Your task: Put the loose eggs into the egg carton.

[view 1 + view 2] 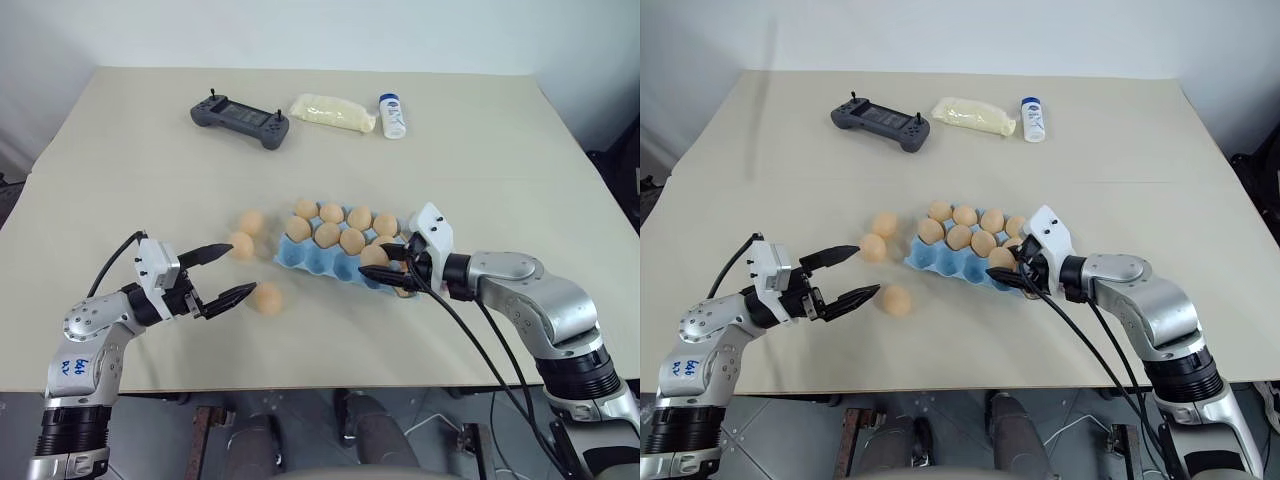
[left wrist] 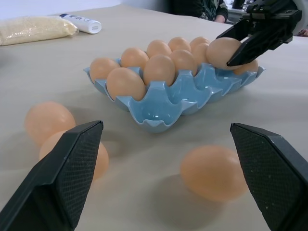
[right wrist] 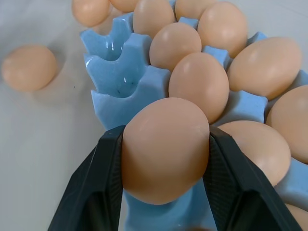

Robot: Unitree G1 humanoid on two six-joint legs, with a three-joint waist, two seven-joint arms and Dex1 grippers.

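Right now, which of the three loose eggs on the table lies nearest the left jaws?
The egg lying alone in front of the carton, just off the lower fingertip of the open left gripper. The other two sit together farther back beside the carton's left end.

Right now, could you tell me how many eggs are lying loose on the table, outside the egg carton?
3: two eggs close together left of the egg carton, the third egg nearer the robot, by the open left gripper. None seems hidden.

At the table's (image 1: 120, 150) far side we see a grey controller (image 1: 240, 119), a yellow pouch (image 1: 332, 112) (lying flat) and a white bottle (image 1: 392, 115)
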